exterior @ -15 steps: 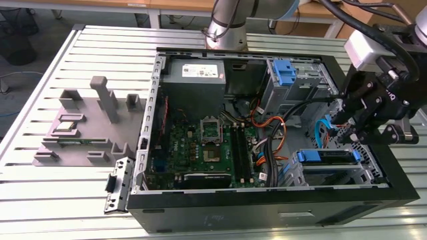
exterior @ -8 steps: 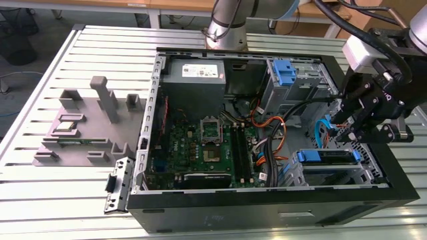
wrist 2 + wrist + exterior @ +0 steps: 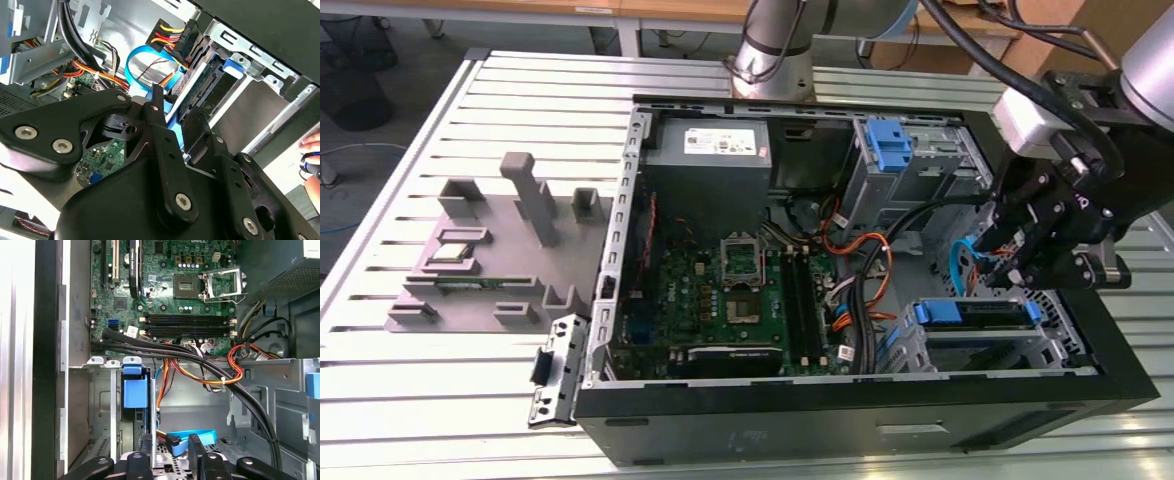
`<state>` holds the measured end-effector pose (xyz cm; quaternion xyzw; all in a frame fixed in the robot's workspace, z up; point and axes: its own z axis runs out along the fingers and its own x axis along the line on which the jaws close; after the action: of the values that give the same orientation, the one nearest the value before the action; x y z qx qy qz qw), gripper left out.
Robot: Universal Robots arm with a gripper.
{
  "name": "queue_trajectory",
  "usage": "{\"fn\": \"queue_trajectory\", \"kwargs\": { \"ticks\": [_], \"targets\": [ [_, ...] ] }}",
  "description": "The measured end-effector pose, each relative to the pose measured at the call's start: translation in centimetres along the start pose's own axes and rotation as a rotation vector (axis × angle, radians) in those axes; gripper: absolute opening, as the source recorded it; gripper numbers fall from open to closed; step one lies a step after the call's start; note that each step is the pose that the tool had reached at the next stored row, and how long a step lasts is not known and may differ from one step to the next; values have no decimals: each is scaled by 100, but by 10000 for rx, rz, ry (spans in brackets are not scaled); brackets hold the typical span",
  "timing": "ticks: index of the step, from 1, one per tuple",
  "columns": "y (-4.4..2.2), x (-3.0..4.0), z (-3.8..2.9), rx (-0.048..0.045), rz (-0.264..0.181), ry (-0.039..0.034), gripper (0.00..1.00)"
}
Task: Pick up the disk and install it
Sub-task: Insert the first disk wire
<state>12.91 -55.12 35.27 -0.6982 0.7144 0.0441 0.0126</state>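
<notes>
Right at the tips, the gripper's (image 3: 170,444) two black fingers (image 3: 161,131) stand apart and clamp nothing. A blue data cable (image 3: 192,436) loops across the gap behind them.

Just past the fingertips sits the disk (image 3: 974,312). It is seated in a metal drive bay (image 3: 1047,345) at the near corner of the computer case (image 3: 854,430), on the exterior view's right, with its blue plastic rail uppermost. The gripper hovers over the bay's far edge, apart from the disk.

The bay's sheet-metal walls hem the disk closely on its sides, and the case's black rim runs just outside them. The case lies on its side with the panel off, so the way in from above is open.

Between the bay and the green motherboard (image 3: 170,300), a bundle of black cables (image 3: 200,357) and red, orange and yellow wires (image 3: 235,365) crosses the interior. They crowd the space beside the bay.

Farther off, a grey power supply (image 3: 710,150) sits against the case's far wall. A second blue-tabbed carrier (image 3: 887,145) stands in the far bay.

Outside the case, on the exterior view's left, a grey parts fixture (image 3: 494,250) rests on the slatted metal table (image 3: 400,400).
</notes>
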Motion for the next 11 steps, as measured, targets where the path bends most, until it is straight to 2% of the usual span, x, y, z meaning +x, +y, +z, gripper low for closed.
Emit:
{"fn": "queue_trajectory", "kwargs": {
  "ticks": [3, 9, 10, 11],
  "targets": [
    [-2, 3, 38, -8, -3, -1, 42],
    [-2, 3, 37, -13, -3, 1, 42],
    [-2, 3, 38, -14, -3, 1, 40],
    [-2, 3, 38, -15, -3, 1, 35]
  ]
}}
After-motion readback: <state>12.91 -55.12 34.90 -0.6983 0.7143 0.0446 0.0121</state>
